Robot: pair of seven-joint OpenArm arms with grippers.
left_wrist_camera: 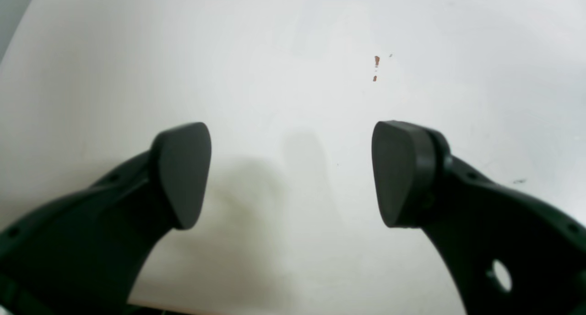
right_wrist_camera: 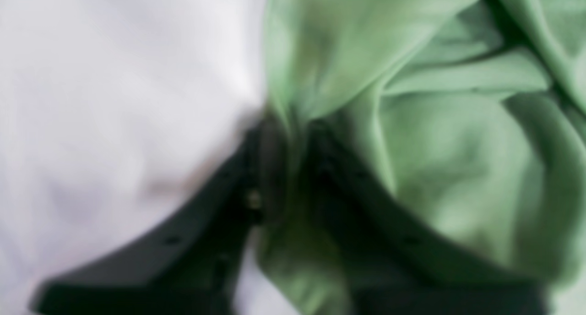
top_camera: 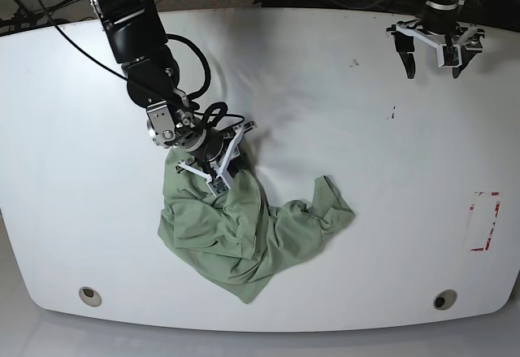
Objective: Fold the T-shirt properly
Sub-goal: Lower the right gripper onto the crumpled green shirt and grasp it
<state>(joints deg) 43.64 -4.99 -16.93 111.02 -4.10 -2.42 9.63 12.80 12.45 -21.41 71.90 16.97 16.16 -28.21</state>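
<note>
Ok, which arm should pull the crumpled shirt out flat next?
The right. Its gripper is already closed on a fold at the edge of the T-shirt, so it can probably pull from there. The left gripper hangs open over bare table, well away from the cloth.

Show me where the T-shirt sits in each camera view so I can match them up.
Left wrist: not in it, only bare white table between the open left pincer.
Right wrist: T-shirt fills the right half, a fold pinched in the shut right pincer.
Base: T-shirt crumpled at lower centre, right pincer at its top-left edge.
Shared landmark: the white table.
</note>
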